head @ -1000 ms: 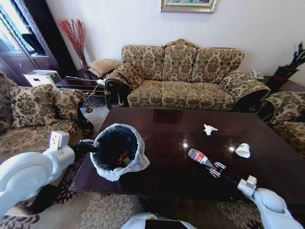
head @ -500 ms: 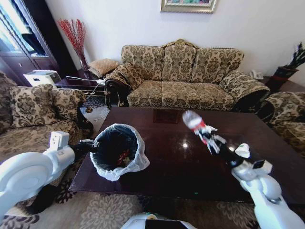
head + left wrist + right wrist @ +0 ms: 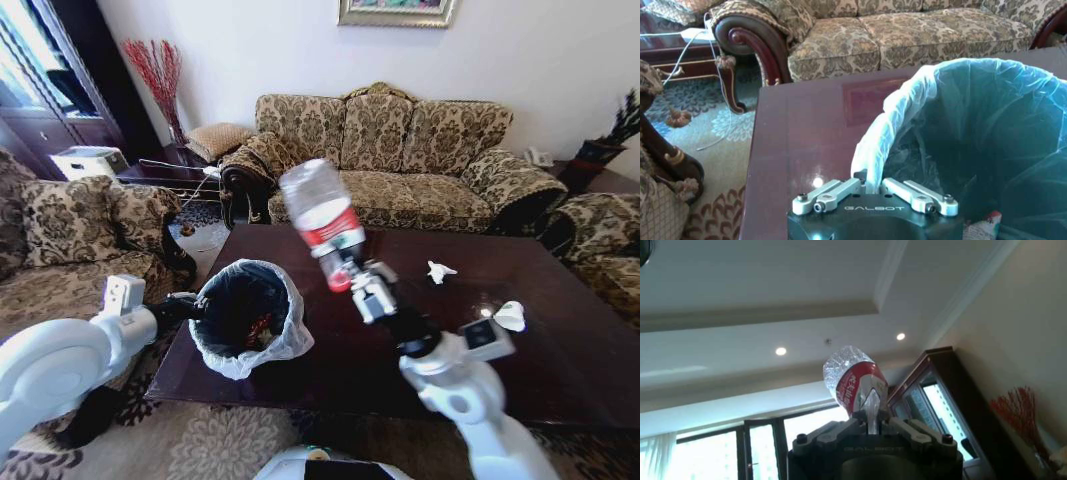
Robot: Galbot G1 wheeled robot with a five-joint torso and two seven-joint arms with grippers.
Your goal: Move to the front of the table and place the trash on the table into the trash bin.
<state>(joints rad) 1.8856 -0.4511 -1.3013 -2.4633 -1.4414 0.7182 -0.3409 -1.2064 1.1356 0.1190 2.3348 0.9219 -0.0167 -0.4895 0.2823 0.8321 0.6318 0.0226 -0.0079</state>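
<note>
My right gripper [image 3: 352, 277] is raised above the table [image 3: 560, 370], its jaws pinched on the neck end of the plastic bottle [image 3: 318, 218]. The bottle is clear and crinkled, with a red label wrapped round its middle and a red cap down at my fingers; its base points up and tilts toward my left, so it hangs in the air between the trash bin [image 3: 246, 318] and the middle of the tabletop. In the right wrist view the bottle [image 3: 852, 380] stands straight out from between my fingertips, the label showing white print against the ceiling.

My left gripper [image 3: 873, 192] is closed on the rim of the trash bin [image 3: 987, 130], the jaws nipping the folded edge of the translucent white bag liner. The bin sits at the near left corner of the glossy dark reddish-brown table, and a bit of red litter lies inside it.

2 pieces of white crumpled tissue lie on the tabletop: 1 tissue [image 3: 439, 270] toward the sofa side, the other tissue [image 3: 510, 316] nearer the right edge, well apart from the bin.
</note>
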